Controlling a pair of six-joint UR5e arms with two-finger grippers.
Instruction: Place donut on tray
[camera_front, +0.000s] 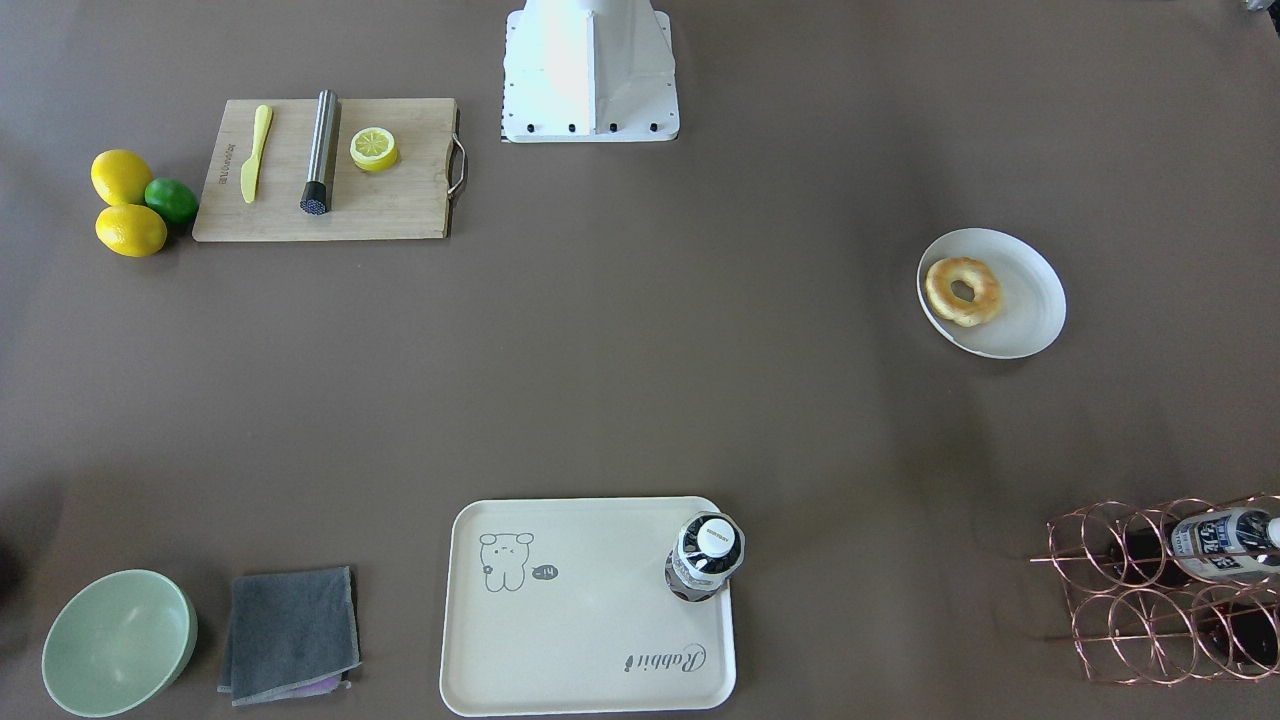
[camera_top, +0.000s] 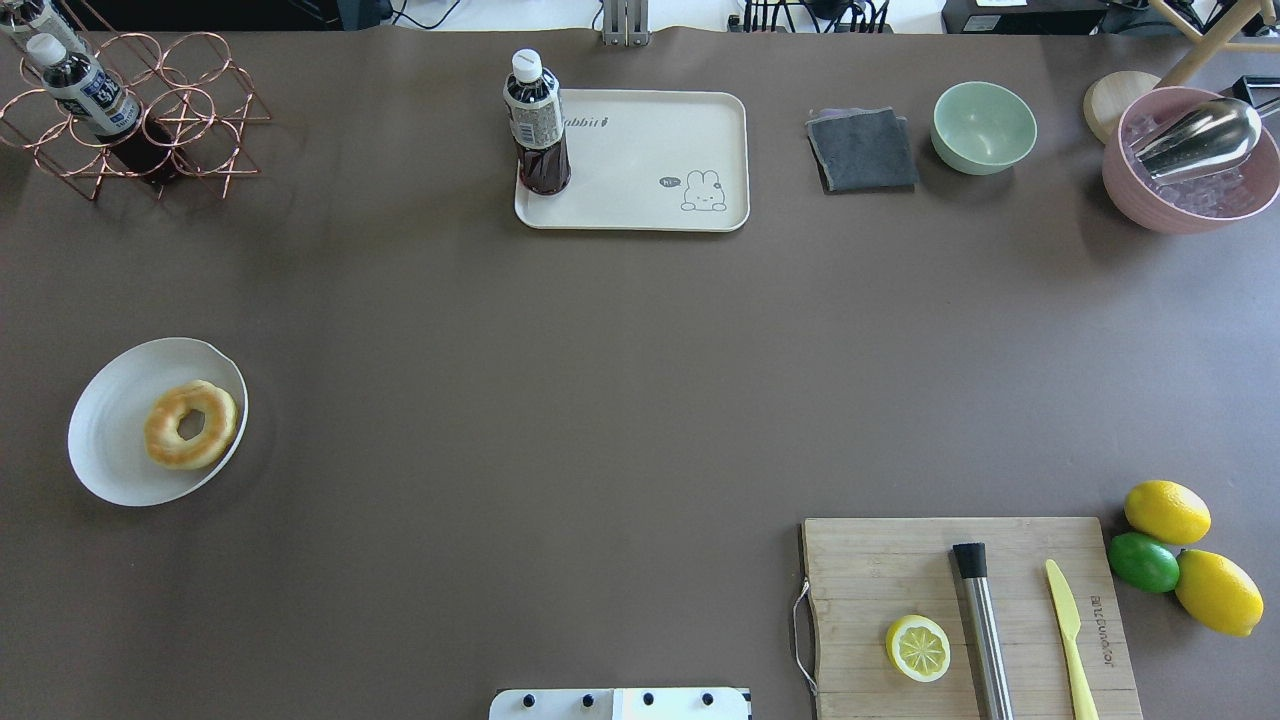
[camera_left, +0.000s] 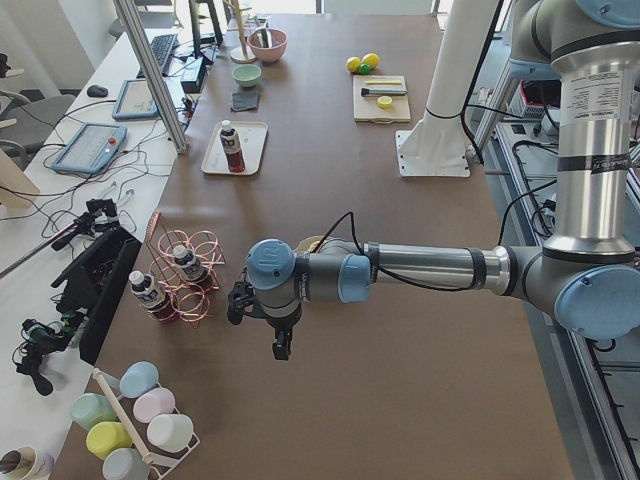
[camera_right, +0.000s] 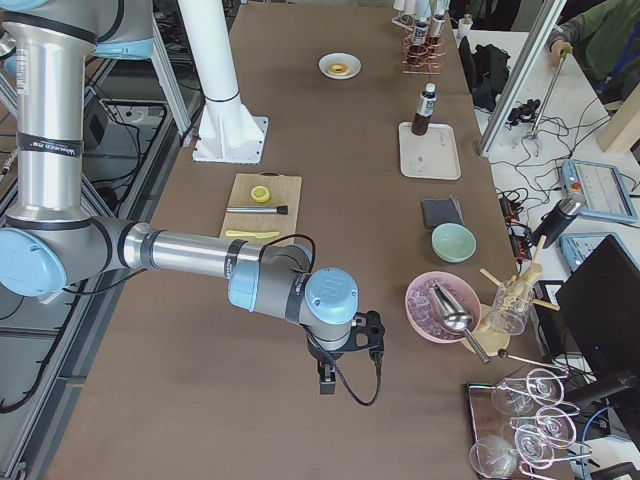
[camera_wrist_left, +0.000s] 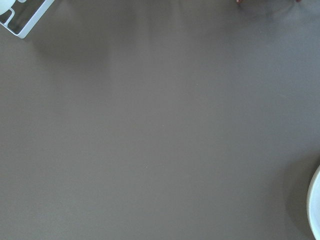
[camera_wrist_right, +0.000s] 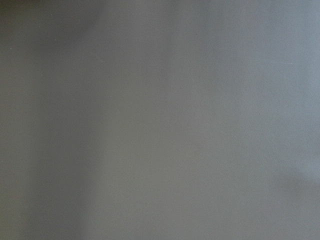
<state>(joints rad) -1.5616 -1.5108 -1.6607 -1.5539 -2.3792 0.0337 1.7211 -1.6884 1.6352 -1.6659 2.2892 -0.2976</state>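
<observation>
1. Presently, one donut (camera_top: 160, 430) lies flat on one round white plate (camera_top: 115, 420), toward the side of the plate that faces the middle of the worktop (camera_top: 600, 400). The plate is on the robot's left.
2. One cream tray (camera_top: 640, 150) with a rabbit drawing sits at the far edge, well apart from the donut. One dark bottle (camera_top: 538, 125) stands upright on it, at the corner nearest the robot on its left side; the remainder of the tray is bare.
3. One wooden cutting board (camera_top: 880, 570) lies near the robot on its right. It carries one half lemon (camera_top: 918, 648), one steel cylinder (camera_top: 985, 630) and one yellow knife (camera_top: 1068, 630).
4. Two whole lemons (camera_top: 1167, 512) and one lime (camera_top: 1143, 562) sit together just beside the board.
5. One green bowl (camera_top: 984, 127) and one folded grey cloth (camera_top: 862, 150) lie beside each other on the far right. Further right, one pink bowl (camera_top: 1190, 195) holds ice and one metal scoop (camera_top: 1200, 135).
6. One copper wire rack (camera_top: 190, 110) at the far left holds two bottles.
7. One left pincer (camera_left: 281, 348) hangs above the worktop, pointing down, and shows only from the side. I cannot tell how far open it is, but it holds nothing.
8. One right pincer (camera_right: 325, 380) hangs likewise at the opposite end, and its opening cannot be told either; it is empty too.
</observation>
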